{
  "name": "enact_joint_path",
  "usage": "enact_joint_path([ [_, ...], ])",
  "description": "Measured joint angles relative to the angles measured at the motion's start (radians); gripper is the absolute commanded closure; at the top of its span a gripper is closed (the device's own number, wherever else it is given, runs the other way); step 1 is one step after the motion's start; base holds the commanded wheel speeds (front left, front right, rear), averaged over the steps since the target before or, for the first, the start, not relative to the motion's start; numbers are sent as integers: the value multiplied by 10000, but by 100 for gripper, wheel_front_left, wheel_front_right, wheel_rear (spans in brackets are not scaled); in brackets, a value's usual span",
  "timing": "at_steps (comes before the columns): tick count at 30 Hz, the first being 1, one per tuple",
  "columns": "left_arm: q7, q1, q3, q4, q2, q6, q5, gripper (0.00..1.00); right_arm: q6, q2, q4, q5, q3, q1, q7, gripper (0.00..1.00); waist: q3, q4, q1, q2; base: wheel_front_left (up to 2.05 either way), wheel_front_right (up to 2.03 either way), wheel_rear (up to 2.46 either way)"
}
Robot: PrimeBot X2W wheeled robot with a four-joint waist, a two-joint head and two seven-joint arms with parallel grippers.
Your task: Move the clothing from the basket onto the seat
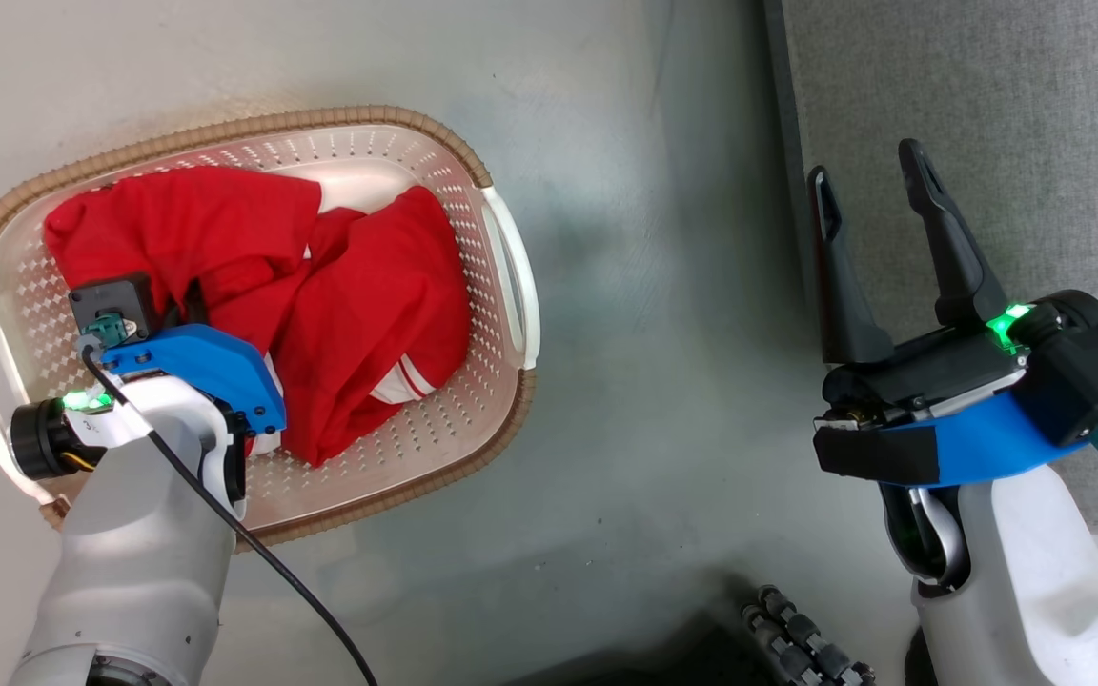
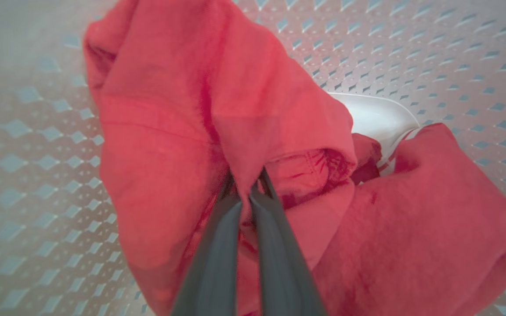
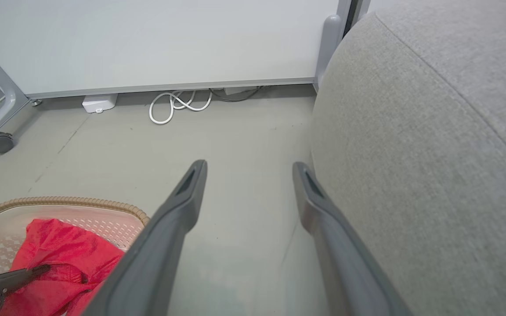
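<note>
Clothing: two red garments [image 1: 320, 305] crumpled together inside the basket [image 1: 225, 129], covering most of its bottom.
Handling: soft, light and limp by the look of it. It should drape and stretch out when lifted, and one piece may drag the other along.
Where to hold: a raised fold near the middle of the heap looks best, since a bunched ridge gives more to pinch than a flat edge.
Long axis: the heap runs along the basket's length, from one handle side towards the other. White stripe trim shows at the end nearer the seat [image 1: 987, 114].
Left gripper [image 2: 246, 184]: down inside the basket, fingers nearly together with a ridge of red cloth pinched between them.
Right gripper [image 1: 865, 164]: fingers apart and empty, well away from the basket, above the floor [image 1: 654, 333] at the seat's edge.
Risk: the second garment may snag on the first.
</note>
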Motion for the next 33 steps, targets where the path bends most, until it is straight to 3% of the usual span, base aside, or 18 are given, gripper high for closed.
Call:
enact_joint_path([
  [12,-54,504,-347,96,-337,-433,6,100,0,4,407,-180,-46,2,2,0,-997,226,0,0,0,0,0],
  [19,-84,1211,-688,-397,-708,-1026,19,100,0,8,773,-242,-188,167,2,0,-2581,655,-1,0,0,0,0],
  [28,-84,2244,-1323,-1785,-855,-1400,73,100,0,10,1329,-508,-167,939,0,0,-4678,1232,-3,0,0,0,0],
  [33,-84,2892,-2295,-2675,-861,-1536,-782,100,0,10,1622,-548,-201,1372,0,0,-5825,1527,-3,1,0,0,0],
])
